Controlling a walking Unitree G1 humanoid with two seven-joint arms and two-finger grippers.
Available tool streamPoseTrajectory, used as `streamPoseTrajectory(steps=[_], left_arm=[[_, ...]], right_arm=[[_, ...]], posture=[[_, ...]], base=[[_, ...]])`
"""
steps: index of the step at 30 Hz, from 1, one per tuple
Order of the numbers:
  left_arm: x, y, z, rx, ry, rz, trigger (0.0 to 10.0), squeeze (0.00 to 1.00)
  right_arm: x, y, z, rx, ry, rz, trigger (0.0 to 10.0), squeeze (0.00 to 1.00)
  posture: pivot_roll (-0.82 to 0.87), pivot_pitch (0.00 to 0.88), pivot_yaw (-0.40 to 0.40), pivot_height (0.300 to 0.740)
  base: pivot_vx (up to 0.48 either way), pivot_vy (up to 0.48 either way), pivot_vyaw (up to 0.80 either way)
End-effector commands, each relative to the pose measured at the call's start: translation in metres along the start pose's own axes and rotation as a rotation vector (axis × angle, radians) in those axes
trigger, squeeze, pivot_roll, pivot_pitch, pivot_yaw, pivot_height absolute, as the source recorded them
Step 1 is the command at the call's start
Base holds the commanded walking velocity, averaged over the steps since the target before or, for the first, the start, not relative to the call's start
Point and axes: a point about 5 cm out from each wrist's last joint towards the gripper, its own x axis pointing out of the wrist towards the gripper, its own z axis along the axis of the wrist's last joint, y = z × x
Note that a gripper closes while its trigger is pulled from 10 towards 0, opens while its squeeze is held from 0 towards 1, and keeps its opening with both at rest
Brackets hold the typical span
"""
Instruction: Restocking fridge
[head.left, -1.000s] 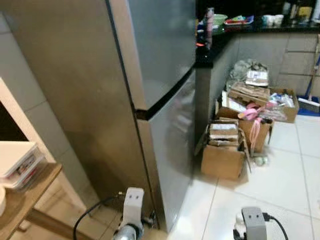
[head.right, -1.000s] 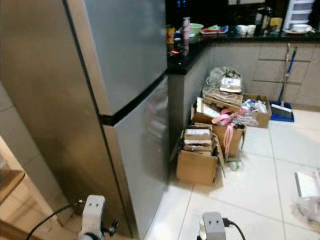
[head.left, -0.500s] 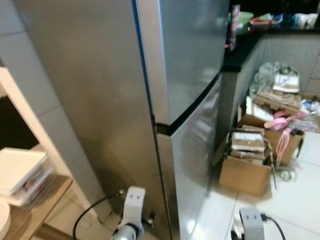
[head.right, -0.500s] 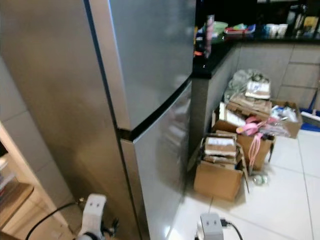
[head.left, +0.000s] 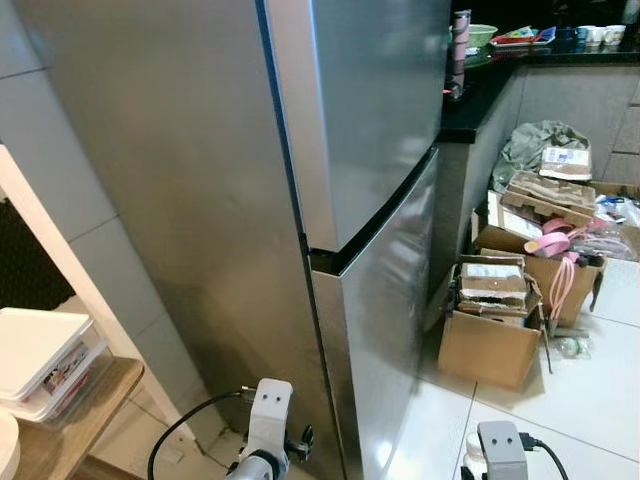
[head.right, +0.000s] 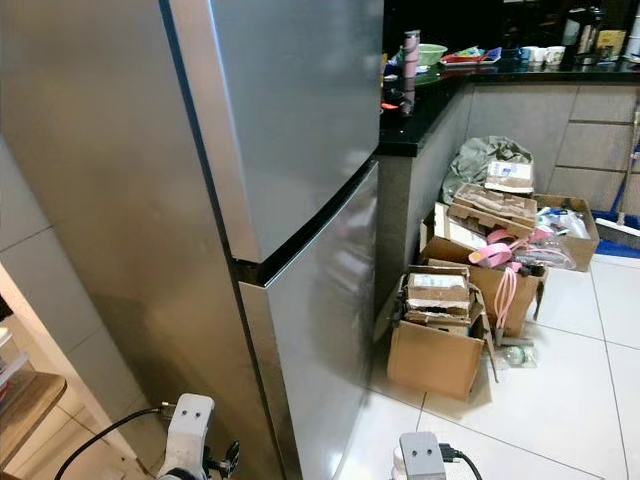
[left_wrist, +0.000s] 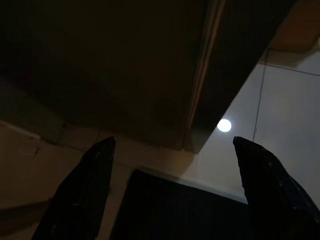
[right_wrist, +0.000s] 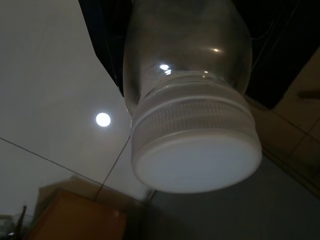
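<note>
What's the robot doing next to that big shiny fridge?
The robot stands close to the tall silver two-door fridge, whose doors are both shut. Its right tool holds a clear plastic jar with a white screw lid, probably something to put inside. Its left tool hangs open and empty near the floor. Brown cardboard boxes sit on the white tiles beside the fridge. No restocking has started yet.
</note>
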Motion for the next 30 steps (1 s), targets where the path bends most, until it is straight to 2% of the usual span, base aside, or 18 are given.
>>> streamPoseTrajectory(steps=[1,3,10,16,24,30], left_arm=[[-0.0023,0.0012,-0.0054,-0.006,0.011,0.006,10.0,0.0],[-0.0024,0.0001,-0.0037,0.0,0.0,-0.002,10.0,0.0],[-0.0021,0.0013,-0.0035,0.01,0.003,-0.004,10.0,0.0],[-0.0009,-0.0003,0.0013,0.022,-0.013,-0.017,10.0,0.0],[-0.0005,-0.0007,0.0023,0.03,-0.02,-0.017,10.0,0.0],[-0.0018,-0.0065,-0.0008,0.044,-0.021,-0.037,10.0,0.0]], right_arm=[[-0.0014,0.004,-0.0036,0.011,0.003,0.008,10.0,0.0],[-0.0017,0.004,-0.0041,-0.013,0.002,0.009,10.0,0.0],[-0.003,0.0031,-0.0075,0.028,0.012,0.001,10.0,0.0],[-0.0041,0.0004,-0.0101,0.035,0.023,-0.004,10.0,0.0],[-0.0044,-0.0001,-0.0092,0.026,0.013,-0.005,10.0,0.0],[-0.0051,-0.0019,-0.0099,0.021,0.014,-0.002,10.0,0.0]], posture=[[-0.07,0.044,0.102,0.74],[-0.07,0.044,0.102,0.74],[-0.08,0.046,0.106,0.74],[-0.08,0.046,0.104,0.74],[-0.08,0.049,0.103,0.74],[-0.08,0.054,0.093,0.74]], base=[[0.0,0.48,0.0],[0.0,0.0,0.0],[0.0,0.0,0.0],[0.0,0.0,-0.75],[0.0,0.0,0.0],[0.0,0.0,0.0]])
